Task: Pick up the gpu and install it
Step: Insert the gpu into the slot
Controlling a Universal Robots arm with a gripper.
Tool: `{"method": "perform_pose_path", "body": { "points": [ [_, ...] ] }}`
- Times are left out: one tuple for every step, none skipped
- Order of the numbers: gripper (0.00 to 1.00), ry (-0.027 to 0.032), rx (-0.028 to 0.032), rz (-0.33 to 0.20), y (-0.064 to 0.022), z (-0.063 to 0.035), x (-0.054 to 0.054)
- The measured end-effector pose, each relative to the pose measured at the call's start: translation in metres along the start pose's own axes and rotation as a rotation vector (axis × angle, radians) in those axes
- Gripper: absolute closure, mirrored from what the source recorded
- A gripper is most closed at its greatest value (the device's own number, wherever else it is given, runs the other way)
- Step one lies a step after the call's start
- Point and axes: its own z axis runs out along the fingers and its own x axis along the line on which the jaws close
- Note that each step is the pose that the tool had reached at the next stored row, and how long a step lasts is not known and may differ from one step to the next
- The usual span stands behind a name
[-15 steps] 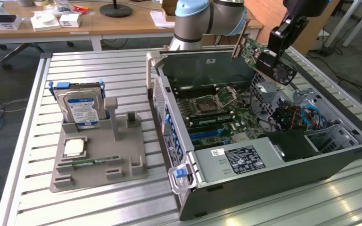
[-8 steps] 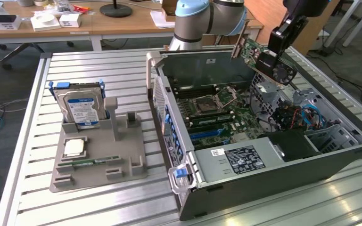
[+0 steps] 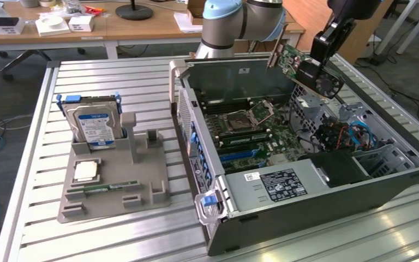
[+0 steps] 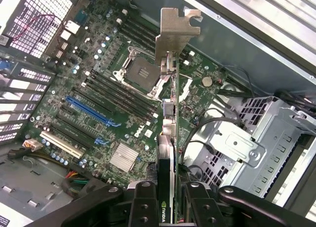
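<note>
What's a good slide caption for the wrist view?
Gripper holds the gpu edge-on above the motherboard in the open computer case.

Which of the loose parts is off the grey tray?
The gpu, gripped by the fingers over the open case; hard drive, processor and RAM stick sit in the tray.

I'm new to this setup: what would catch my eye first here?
The gpu hangs tilted, clamped in the arm's jaws, above the open computer case on the exterior view's right. On that view's left, a grey tray holds an upright hard drive with a blue label.
</note>
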Motion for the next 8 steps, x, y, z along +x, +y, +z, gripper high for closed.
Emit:
{"method": "perform_pose_path", "body": {
  "points": [
    [0.74, 0.0, 0.0, 0.0, 0.0, 0.0, 0.0],
    [0.74, 0.0, 0.0, 0.0, 0.0, 0.0, 0.0],
    [0.74, 0.0, 0.0, 0.0, 0.0, 0.0, 0.0],
    [0.74, 0.0, 0.0, 0.0, 0.0, 0.0, 0.0],
    [0.74, 0.0, 0.0, 0.0, 0.0, 0.0, 0.0],
    [0.74, 0.0, 0.0, 0.0, 0.0, 0.0, 0.0],
    [0.74, 0.0, 0.0, 0.0, 0.0, 0.0, 0.0],
    [0.74, 0.0, 0.0, 0.0, 0.0, 0.0, 0.0]
  ]
}}
